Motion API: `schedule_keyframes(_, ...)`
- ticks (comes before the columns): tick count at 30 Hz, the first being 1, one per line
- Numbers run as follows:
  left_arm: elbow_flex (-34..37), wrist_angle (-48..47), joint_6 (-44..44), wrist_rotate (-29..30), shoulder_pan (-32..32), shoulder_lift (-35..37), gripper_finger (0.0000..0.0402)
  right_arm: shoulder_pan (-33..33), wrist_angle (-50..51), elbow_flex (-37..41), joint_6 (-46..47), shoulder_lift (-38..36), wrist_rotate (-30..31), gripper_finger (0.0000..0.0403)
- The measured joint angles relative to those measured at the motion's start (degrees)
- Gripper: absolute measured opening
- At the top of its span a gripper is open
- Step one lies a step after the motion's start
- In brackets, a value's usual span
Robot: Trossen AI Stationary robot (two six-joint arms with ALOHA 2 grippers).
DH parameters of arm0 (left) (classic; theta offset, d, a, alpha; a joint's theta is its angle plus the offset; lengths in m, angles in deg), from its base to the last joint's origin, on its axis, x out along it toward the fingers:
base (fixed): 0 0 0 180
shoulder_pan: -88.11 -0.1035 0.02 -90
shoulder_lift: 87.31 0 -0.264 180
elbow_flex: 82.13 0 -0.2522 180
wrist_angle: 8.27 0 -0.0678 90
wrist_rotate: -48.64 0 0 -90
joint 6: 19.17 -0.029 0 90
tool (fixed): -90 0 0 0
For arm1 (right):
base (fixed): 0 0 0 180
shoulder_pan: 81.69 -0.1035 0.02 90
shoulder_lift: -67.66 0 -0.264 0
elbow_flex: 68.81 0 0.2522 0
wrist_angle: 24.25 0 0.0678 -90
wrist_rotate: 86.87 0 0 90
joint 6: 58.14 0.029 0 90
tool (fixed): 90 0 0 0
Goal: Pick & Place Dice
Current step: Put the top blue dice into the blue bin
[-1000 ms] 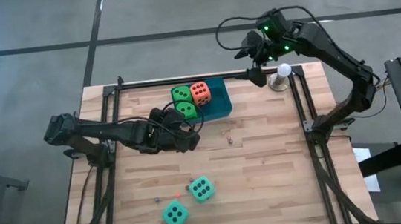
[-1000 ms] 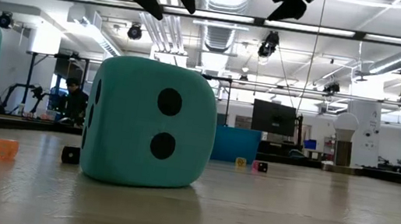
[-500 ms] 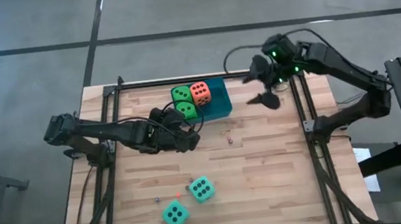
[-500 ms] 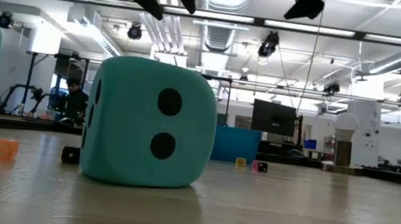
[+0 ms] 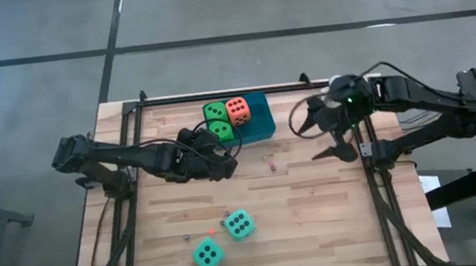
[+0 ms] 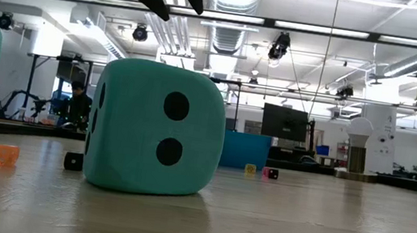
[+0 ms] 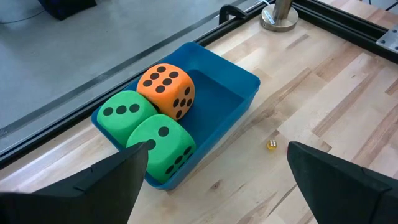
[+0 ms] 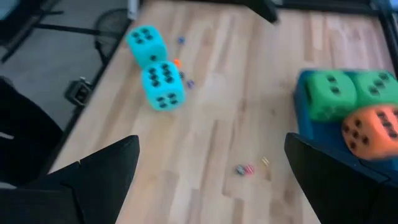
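A blue tray [image 5: 259, 120] at the table's far edge holds two bright green dice [image 7: 163, 142] [image 7: 126, 111] and an orange-red die [image 7: 166, 90]. Two teal dice [image 5: 239, 225] [image 5: 206, 255] rest on the wood near the front edge; the low view shows one up close [image 6: 153, 129]. My left gripper [image 5: 226, 158] hovers open just short of the tray, nothing between its fingers [image 7: 217, 146]. My right gripper [image 5: 308, 141] hangs open above the table's right part, to the right of the tray, its view taking in the teal dice [image 8: 163, 84] and the tray.
Tiny dice lie on the wood to the near right of the tray [image 5: 270, 162] [image 7: 272, 144] and beside the teal dice [image 6: 3, 155]. A metal stand [image 7: 278, 15] sits at the far right corner. Black frame rails [image 5: 216, 94] line the table's edges.
My right gripper has swung from the far right corner by the stand toward the table's near edge, over the wood to the right of the tray, turning as it went and staying open. The dice and tray have not moved.
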Motion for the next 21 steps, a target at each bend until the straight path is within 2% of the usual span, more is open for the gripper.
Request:
schedule_keyframes(9, 0.0, 0.0, 0.0, 0.0, 0.0, 0.0, 0.039, -6.3, -4.4, 3.6, -0.2, -3.3, 0.1, 0.04)
schedule_keyframes(16, 0.0, 1.8, -0.7, 0.0, 0.0, 0.0, 0.0387, -7.3, -3.9, 3.9, -1.1, -3.6, 0.2, 0.04)
schedule_keyframes(18, 0.0, 4.0, -3.7, 0.0, -0.1, 0.0, 0.0386, -7.3, -3.8, 3.9, -2.6, -3.7, 0.3, 0.04)
schedule_keyframes(21, -0.8, 7.6, -12.8, 0.0, 0.8, 0.0, 0.0386, -7.3, -3.8, 3.9, -4.9, -3.7, 0.2, 0.04)
